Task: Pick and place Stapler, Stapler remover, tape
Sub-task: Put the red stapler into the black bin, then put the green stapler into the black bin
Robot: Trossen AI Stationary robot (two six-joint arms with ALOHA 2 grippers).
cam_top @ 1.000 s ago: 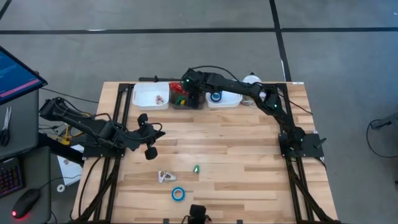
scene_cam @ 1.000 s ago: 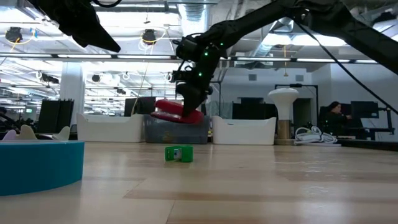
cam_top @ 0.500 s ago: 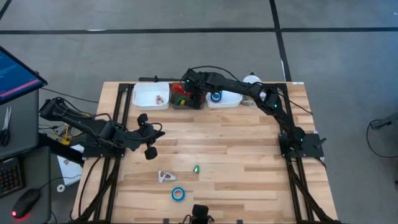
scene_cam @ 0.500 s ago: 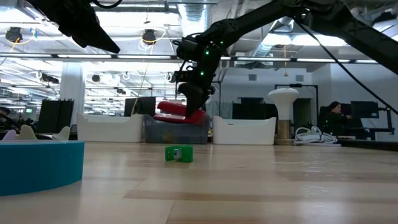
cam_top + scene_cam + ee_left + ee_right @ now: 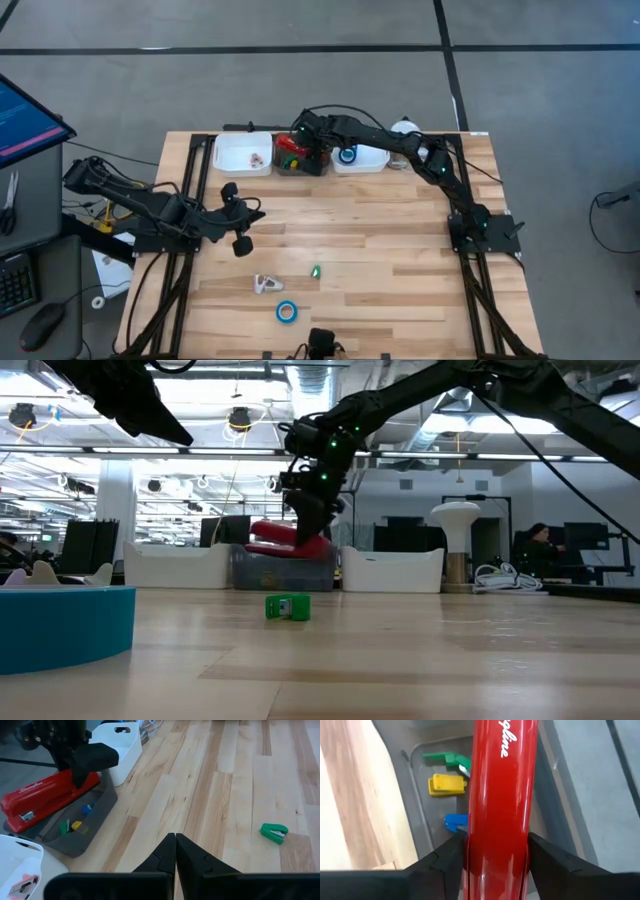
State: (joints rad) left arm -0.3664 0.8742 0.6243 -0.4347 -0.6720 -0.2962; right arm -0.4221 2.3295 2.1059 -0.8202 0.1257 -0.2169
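Note:
The red stapler point(image 5: 289, 146) is held by my right gripper point(image 5: 297, 146) over the grey middle bin point(image 5: 300, 167) at the table's far edge. In the low view the stapler point(image 5: 285, 540) sits about level, just above the bin's rim. My left gripper point(image 5: 175, 844) is shut on nothing and waits over the table's left side point(image 5: 248, 214). One blue tape roll point(image 5: 287, 311) lies flat near the near edge. Another tape roll point(image 5: 347, 155) sits in the right white bin. A pale stapler remover point(image 5: 267, 285) rests on the wood. My right gripper pinches the stapler between its two fingers point(image 5: 451, 856), one on each long side of the red body point(image 5: 500, 820). The fingers come from above, pointing down, and lie across the stapler. The stapler point(image 5: 47, 800) is lifted clear over the grey bin, roughly level.
Three bins line the far edge: a white one point(image 5: 240, 150) on the left, the grey one holding small green, yellow and blue bits point(image 5: 442, 784), and a white one point(image 5: 372, 160) on the right. A small green item point(image 5: 316, 271) lies mid-table. Bare wood lies on the right.
My right gripper, still holding the stapler, has barely moved over the grey bin. The stapler stays lifted and about level.

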